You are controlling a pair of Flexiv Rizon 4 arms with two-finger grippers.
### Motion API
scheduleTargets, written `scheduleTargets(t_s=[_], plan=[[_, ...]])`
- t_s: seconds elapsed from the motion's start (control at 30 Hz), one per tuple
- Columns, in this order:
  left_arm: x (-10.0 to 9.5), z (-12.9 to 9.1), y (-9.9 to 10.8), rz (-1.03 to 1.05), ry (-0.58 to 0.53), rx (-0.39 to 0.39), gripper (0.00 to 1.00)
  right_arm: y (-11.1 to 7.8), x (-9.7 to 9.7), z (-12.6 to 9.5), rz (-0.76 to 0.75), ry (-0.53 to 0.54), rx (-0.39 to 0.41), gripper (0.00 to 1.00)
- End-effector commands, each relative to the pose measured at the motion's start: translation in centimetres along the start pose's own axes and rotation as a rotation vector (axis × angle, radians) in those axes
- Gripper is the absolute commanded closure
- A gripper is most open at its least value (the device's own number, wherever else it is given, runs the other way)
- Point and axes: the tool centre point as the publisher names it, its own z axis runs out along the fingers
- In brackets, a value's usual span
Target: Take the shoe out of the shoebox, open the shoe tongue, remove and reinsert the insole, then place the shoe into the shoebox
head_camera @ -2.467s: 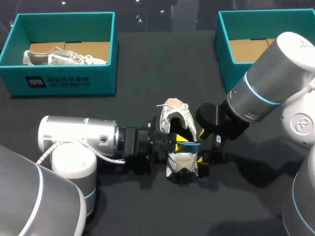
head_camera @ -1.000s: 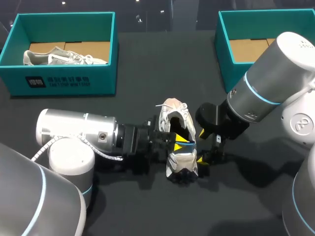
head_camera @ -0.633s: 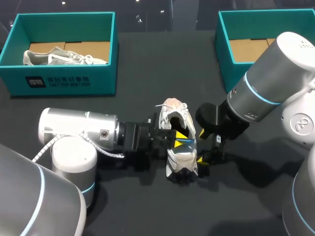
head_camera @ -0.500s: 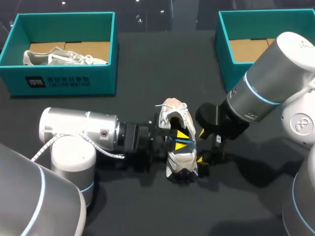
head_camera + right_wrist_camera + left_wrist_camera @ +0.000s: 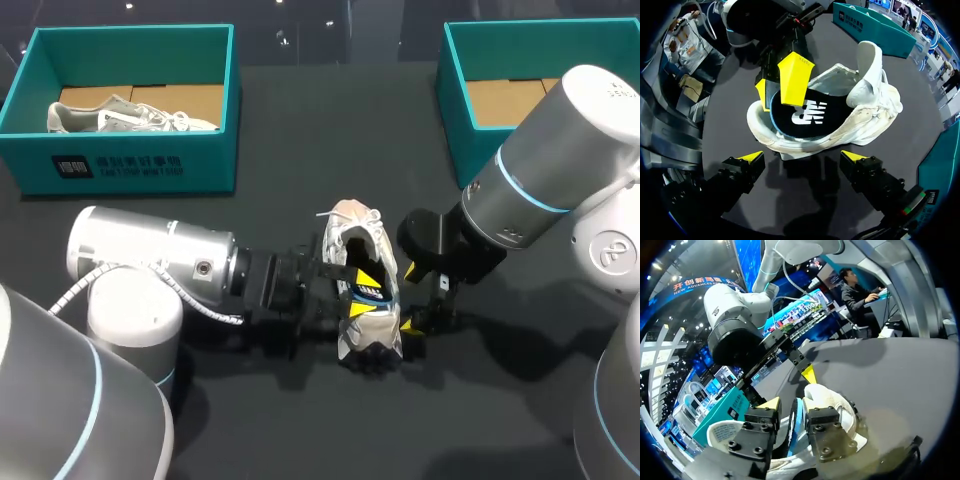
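**Left gripper**: fingers pinch the heel end of the insole, 1 yellow tip on its top face, 1 at its edge.

**Left arm**: lies low and nearly level over the desk, entering from the left side.

**Right gripper**: fingers spread wide, holding nothing, just beside the heel of the shoe.

**Right arm**: slopes down from the right side.

**Insole**: black top with white print, blue rim, heel end lifted at the shoe's opening.

**Shoe**: white, laced, tongue raised. It rests on the middle of the desk between 2 teal shoeboxes, outside both.

**Left shoebox**: holds 1 other white shoe.

**Right shoebox**: brown card floor showing.
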Motion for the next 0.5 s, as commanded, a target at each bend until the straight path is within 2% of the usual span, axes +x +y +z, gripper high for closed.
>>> scheduleTargets(t_s=[0.03,0.3,0.47,0.5], plan=[[-0.3,1.3,0.8,-0.003,0.029,-0.027,1.0,0.0,0.1,0.1,0.0,-0.002,0.001,0.0],[-0.1,1.5,3.3,-0.01,0.04,-0.085,1.0,0.0,0.1,0.1,0.0,-0.002,0.001,0.0],[0.0,0.6,2.5,-0.037,0.039,-0.059,1.0,0.0,0.1,0.1,0.0,-0.002,0.001,0.0],[0.0,0.5,2.2,-0.034,0.039,-0.057,0.94,0.0,0.1,0.1,0.0,-0.002,0.001,0.0]])
